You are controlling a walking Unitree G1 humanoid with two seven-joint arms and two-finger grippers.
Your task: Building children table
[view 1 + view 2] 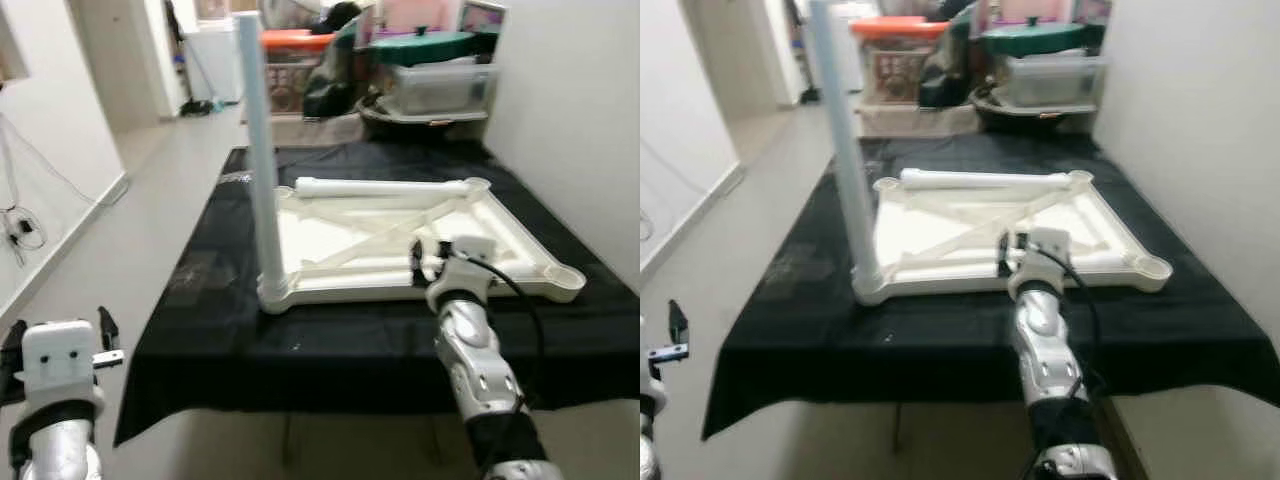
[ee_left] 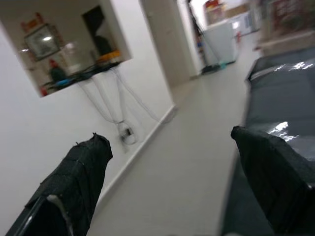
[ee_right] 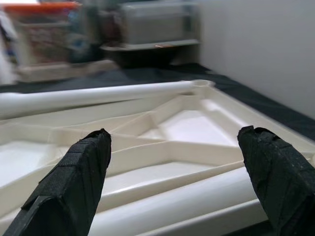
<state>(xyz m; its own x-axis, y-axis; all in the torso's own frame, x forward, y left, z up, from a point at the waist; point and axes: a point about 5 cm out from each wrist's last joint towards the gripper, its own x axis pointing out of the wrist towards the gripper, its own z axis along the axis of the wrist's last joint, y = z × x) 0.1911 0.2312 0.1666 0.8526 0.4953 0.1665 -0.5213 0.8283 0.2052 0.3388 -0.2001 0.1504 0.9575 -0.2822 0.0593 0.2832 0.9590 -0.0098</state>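
Observation:
A white children's table top [image 1: 340, 235] lies upside down on a black-covered table [image 1: 330, 330]. One white leg [image 1: 258, 150] stands upright in its near left corner. A loose leg [image 1: 385, 187] lies across the far edge, and another tube [image 3: 187, 201] lies along the near edge. My right gripper [image 3: 179, 142] hovers open just over that near edge, right of centre, its wrist [image 1: 455, 268] above the rim, with nothing between its fingers. My left gripper [image 2: 172, 142] is open and low at the left, off the table, facing the hallway floor.
Storage bins and lidded boxes [image 1: 430, 80] are stacked behind the table. A white wall [image 1: 570, 120] runs close along the table's right side. Open floor [image 1: 130, 220] lies to the left, with cables [image 1: 20, 225] by the left wall.

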